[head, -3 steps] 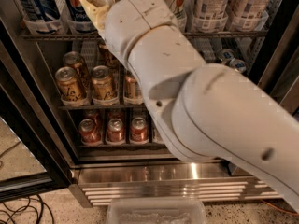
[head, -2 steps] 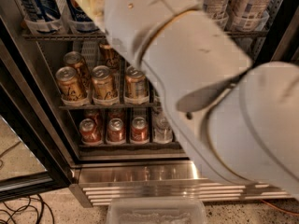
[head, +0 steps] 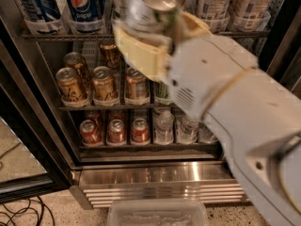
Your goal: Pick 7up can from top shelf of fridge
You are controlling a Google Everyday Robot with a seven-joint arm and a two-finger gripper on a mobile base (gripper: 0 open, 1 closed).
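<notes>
One can, silver-topped with a hint of green and taken to be the 7up, sits clamped in the end effector, its yellowish fingers pressed to either side. A second ago the arm reached deep among the top row; now it has drawn back toward the camera, so the can hangs clear before the middle of the front edge of the tabletop, the top rack of the fridge. The pick looks all but done; only a clean withdrawal remains. Pepsi cans fill the tabletop's left end, white cans its right. Below stand gold cans and a steel grille; a clear bin rests on the speckled floor.
</notes>
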